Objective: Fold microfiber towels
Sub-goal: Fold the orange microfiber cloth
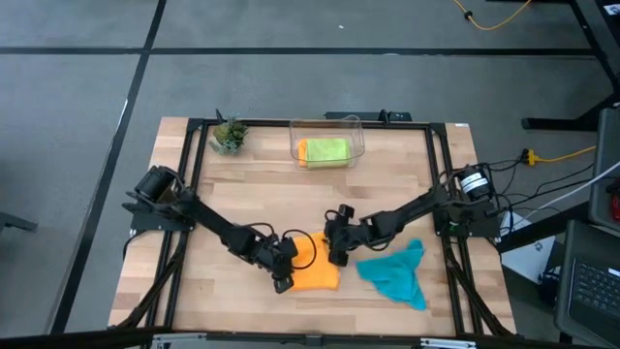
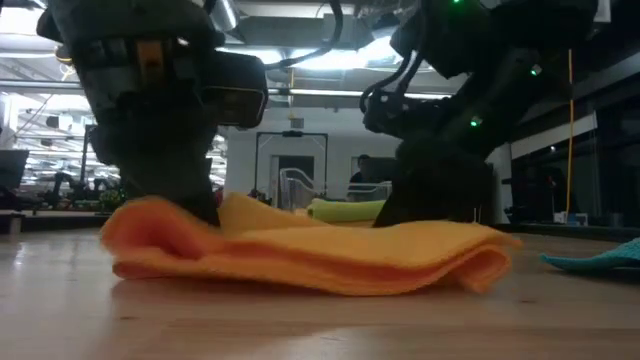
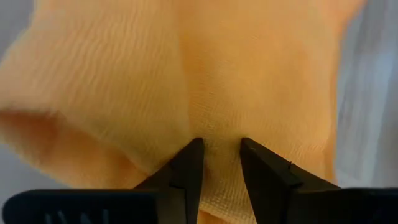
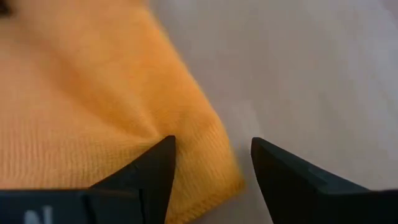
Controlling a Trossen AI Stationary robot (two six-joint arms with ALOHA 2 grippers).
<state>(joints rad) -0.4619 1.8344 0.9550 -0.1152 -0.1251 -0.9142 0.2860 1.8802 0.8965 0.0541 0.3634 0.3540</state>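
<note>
I see the orange towel lying folded on the bench near the front, with my left claw pinching a fold of it. My right claw stands open over the towel's corner; the teal towel lies crumpled just beside, and the lime one sits in the clear bin

Both arms matte black, jointed, bolted to a black frame. Left end effector: two tapered dark fingers, faint white lettering on its base. Right end effector: same wedge-shaped fingers. Black cables loop near wrists; small green LEDs glow on one arm.
</note>
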